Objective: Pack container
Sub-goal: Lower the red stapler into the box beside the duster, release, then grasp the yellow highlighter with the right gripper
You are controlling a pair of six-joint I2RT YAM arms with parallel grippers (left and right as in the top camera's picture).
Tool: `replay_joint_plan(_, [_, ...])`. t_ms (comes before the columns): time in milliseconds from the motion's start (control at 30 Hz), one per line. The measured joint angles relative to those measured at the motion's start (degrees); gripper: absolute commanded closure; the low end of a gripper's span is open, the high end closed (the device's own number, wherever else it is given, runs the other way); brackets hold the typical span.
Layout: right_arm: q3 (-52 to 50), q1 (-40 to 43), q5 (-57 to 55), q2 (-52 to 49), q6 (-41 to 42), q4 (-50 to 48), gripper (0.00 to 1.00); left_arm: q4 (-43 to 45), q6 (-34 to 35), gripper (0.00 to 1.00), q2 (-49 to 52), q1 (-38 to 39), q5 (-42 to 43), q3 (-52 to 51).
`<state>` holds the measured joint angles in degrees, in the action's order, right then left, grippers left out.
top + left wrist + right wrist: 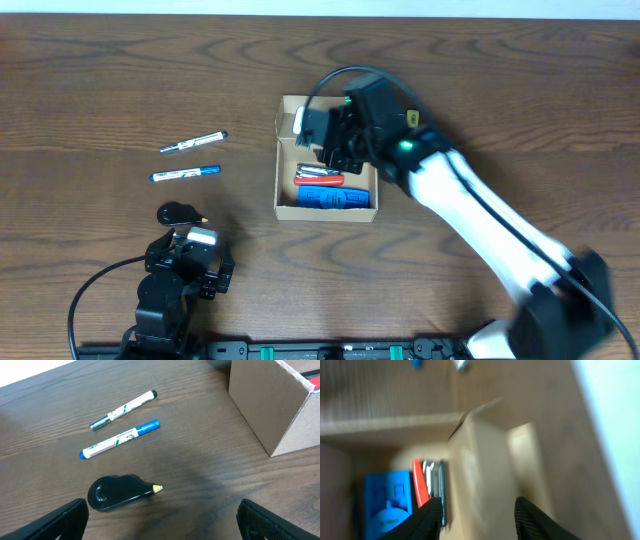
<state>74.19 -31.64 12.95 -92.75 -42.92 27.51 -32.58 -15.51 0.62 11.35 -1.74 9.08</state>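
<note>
Dark wood table (100, 80); the box (280, 170) sits mid-table with its top open. Your right gripper (480, 519) is over its far end. The wrist view is blurred: a tan cardboard wall lies between the fingers, and I can't tell if they pinch it. Overhead, the arm hides that end of the box. Visible inside are a blue case (335, 199) and a red item (320, 181). Your left gripper (160, 512) is spread wide and holds nothing, near a black tape dispenser (120, 493), a blue-capped marker (120, 439) and a black-capped marker (124, 406).
</note>
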Motion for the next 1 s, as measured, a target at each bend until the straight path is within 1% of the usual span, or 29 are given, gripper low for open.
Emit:
replay_joint_plan(167, [0.4,1.6,-0.9,10.6,8.4,2.7,0.50,0.0,0.0,0.05,0.0,0.0,0.0,0.0])
replay_joint_plan(233, [0.7,3.3,-2.9,12.6,13.7,4.5,0.50,0.0,0.0,0.05,0.0,0.0,0.0,0.0])
replay_joint_plan(333, [0.7,5.8,-6.6,12.9,21.1,7.0,0.51,0.0,0.0,0.05,0.0,0.0,0.0,0.0])
replay_joint_plan(400, [0.7,7.6,-10.1,12.2,27.6,9.2,0.51,0.0,0.0,0.04,0.0,0.0,0.0,0.0])
replay_joint_plan(567, [0.7,11.0,-17.4,9.9,40.8,11.0,0.47,0.0,0.0,0.05,0.0,0.0,0.0,0.0])
replay_joint_plan(733, [0.7,14.2,-21.2,4.3,52.5,11.9,0.45,0.0,0.0,0.05,0.0,0.0,0.0,0.0])
replay_joint_plan(867, [0.7,15.4,-22.2,-1.4,58.0,11.9,0.45,0.0,0.0,0.04,0.0,0.0,0.0,0.0])
replay_joint_plan(1000, [0.7,16.6,-22.6,-7.6,61.2,11.0,0.44,0.0,0.0,0.05,0.0,0.0,0.0,0.0])
